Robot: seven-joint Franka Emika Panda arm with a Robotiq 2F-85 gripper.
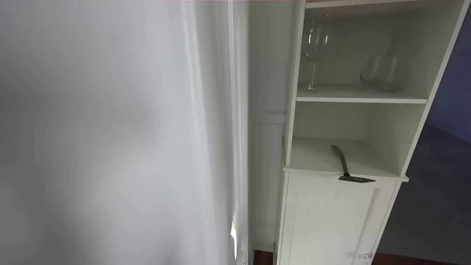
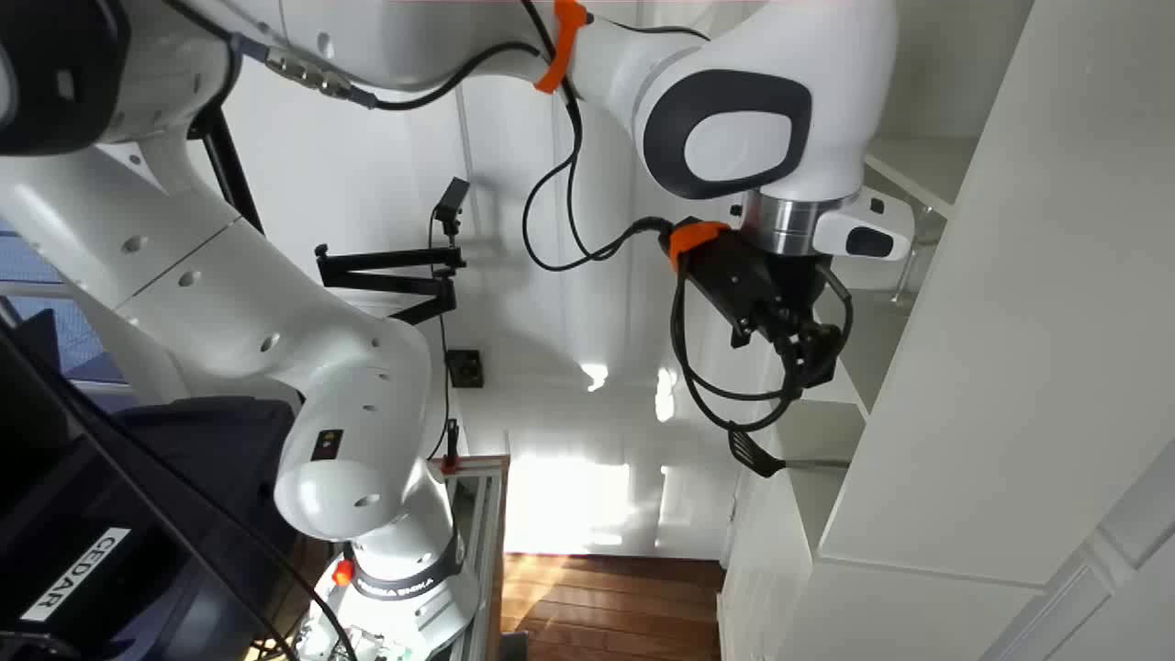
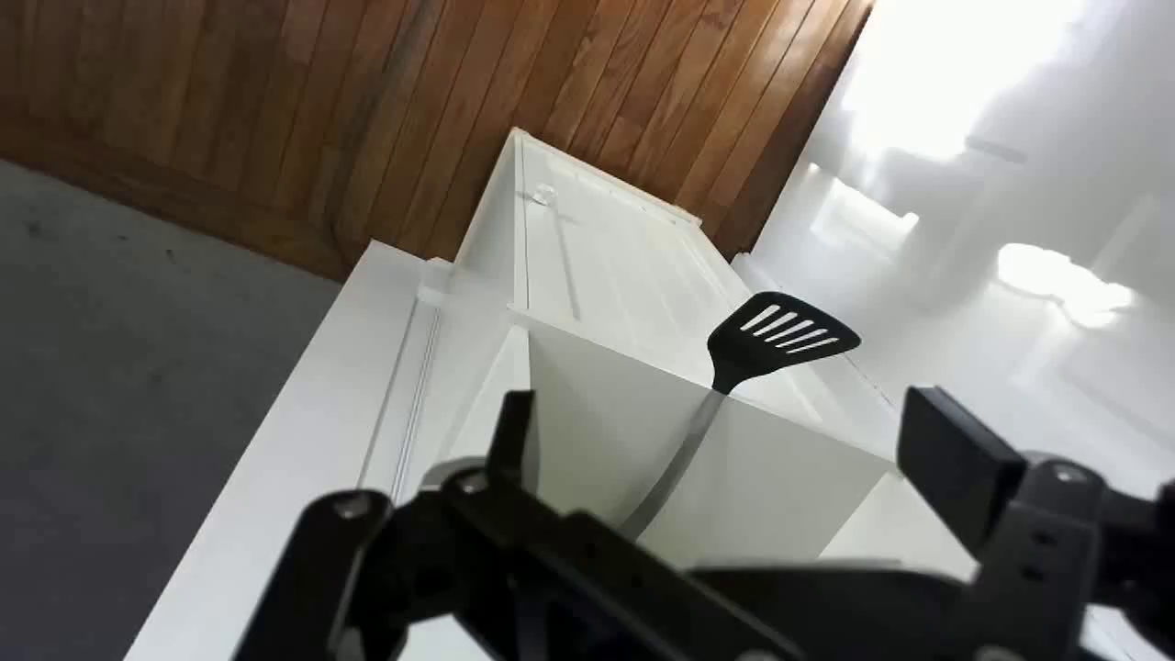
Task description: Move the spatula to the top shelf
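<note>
1. Well, nearest is the gripper (image 3: 721, 413), its jaws spread wide and holding nothing. The step in hand looks like lining up a grasp: turn the wrist so the jaws will close squarely across the spatula (image 3: 703, 422), and watch both sides on the way down.

2. Just beyond, the spatula lies with its handle (image 3: 671, 473) inside the lower compartment (image 3: 587, 413) and its slotted blade (image 3: 744, 356) jutting past the front edge. I'd take it by the neck, near that edge, where there is likely more room for the jaws than inside. Pinch firmly, since so slim a tool may twist, and draw it fully out before raising it.

3. Above that compartment runs a shelf (image 1: 362, 100). In an exterior view a wine glass (image 1: 315, 48) and tumblers (image 1: 389, 75) stand on it; the wrist view shows none of them, so don't trust it alone for the lift.

4. Higher up, a board (image 1: 331, 4) is partly cut off. Whether it or the shelf counts as the top shelf is unclear to me.

5. Farther back, the arm (image 2: 275, 312) and its cables (image 2: 654, 223) appear in an exterior view. The cables droop close to the blade there and could snag; the jaws are hard to make out, but the wrist view shows how they stand.

6. Farthest is the wooden floor (image 3: 441, 119), where a spatula let slip would probably land.
</note>
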